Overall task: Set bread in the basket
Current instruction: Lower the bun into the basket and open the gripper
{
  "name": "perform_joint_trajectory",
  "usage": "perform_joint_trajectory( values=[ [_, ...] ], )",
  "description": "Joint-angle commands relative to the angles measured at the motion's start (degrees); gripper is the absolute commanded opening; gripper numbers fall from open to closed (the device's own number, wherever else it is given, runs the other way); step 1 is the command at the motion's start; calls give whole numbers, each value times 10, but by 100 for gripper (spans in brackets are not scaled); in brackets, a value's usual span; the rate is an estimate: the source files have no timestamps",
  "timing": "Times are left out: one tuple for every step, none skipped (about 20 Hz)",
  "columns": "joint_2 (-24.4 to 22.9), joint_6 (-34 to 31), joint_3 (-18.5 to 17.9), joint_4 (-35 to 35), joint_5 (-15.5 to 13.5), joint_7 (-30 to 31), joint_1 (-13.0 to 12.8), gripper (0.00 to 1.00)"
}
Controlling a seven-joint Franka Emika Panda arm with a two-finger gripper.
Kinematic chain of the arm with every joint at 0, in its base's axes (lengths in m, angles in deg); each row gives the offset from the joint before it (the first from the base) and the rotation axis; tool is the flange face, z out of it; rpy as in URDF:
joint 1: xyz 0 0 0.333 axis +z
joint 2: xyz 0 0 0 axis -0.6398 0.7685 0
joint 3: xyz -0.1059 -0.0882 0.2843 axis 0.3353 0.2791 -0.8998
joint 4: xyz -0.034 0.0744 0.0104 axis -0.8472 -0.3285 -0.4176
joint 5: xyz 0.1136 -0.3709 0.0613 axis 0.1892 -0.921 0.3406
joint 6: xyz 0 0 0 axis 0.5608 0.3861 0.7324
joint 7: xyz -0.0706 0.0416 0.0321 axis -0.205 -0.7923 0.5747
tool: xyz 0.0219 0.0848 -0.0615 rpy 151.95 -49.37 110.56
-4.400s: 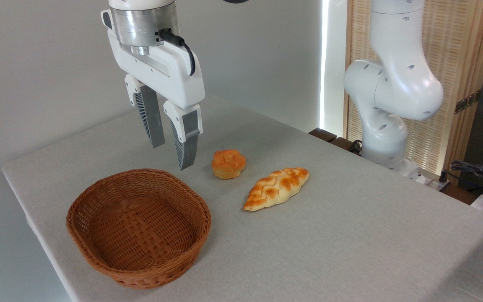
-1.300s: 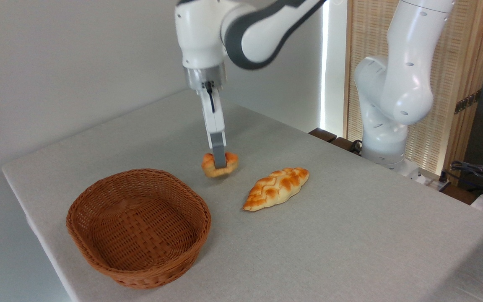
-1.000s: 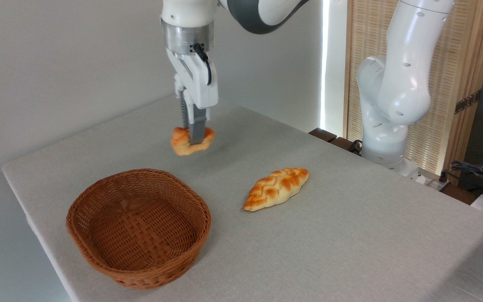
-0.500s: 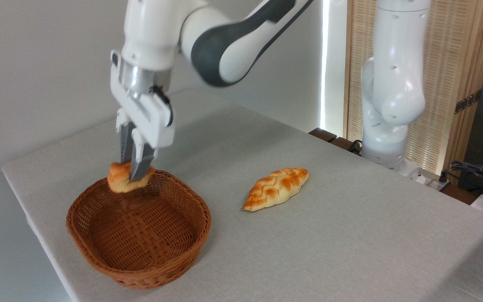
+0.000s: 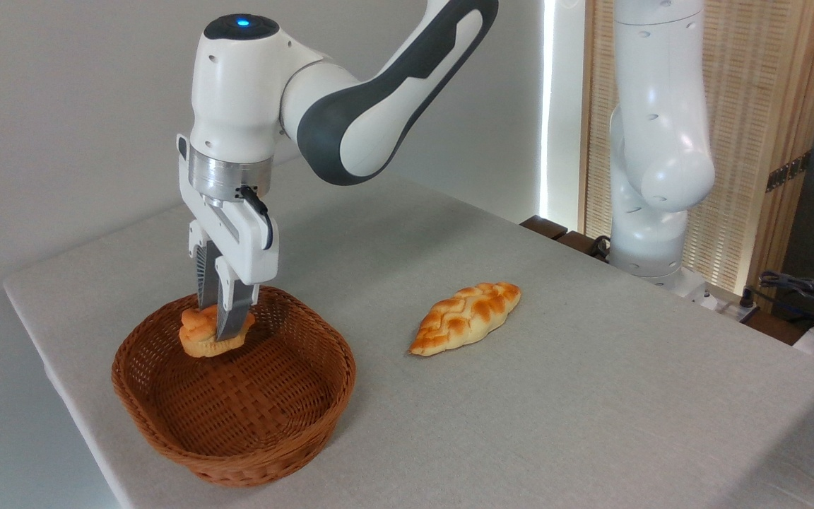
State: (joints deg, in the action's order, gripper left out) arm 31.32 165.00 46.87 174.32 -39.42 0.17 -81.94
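The gripper [image 5: 217, 331] is opening around the bread [image 5: 203, 335] inside the basket [image 5: 276, 438], seemingly above its floor; no writing is legible.

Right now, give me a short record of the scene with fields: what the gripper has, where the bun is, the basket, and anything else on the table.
gripper: gripper opening around the bun, fingers pointing down
bun: round bun inside the basket's far left part; whether it touches the weave cannot be told
basket: brown wicker basket at the table's front left, nothing else in it
other bread: braided loaf lying on the table to the right of the basket, apart from it
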Motion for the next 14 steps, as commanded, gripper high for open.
perform_joint_trajectory(
  values=[
    [3, 8, 1, -7, -11, 5, -1, 100],
    [3, 8, 5, -7, -11, 5, -1, 100],
    [3, 8, 7, -7, -11, 5, -1, 100],
    [3, 8, 7, -7, -12, 7, -1, 100],
    [3, 8, 8, -8, -12, 8, -1, 100],
    [1, 7, 8, -8, -12, 10, 0, 100],
    [-3, 6, 8, -10, -11, 11, 3, 100],
    [-15, -1, 7, -11, -12, 12, 6, 100],
    [-31, -18, 6, -11, -11, 12, 9, 100],
    [-47, -54, 7, -15, -11, 12, 24, 100],
    [-60, -101, 11, -30, -9, 10, 48, 100],
    [-65, -161, 23, -56, -8, 8, 73, 100],
    [-65, -226, 38, -89, -6, 5, 107, 100],
    [-62, -274, 59, -116, -4, 2, 140, 100]
  ],
)
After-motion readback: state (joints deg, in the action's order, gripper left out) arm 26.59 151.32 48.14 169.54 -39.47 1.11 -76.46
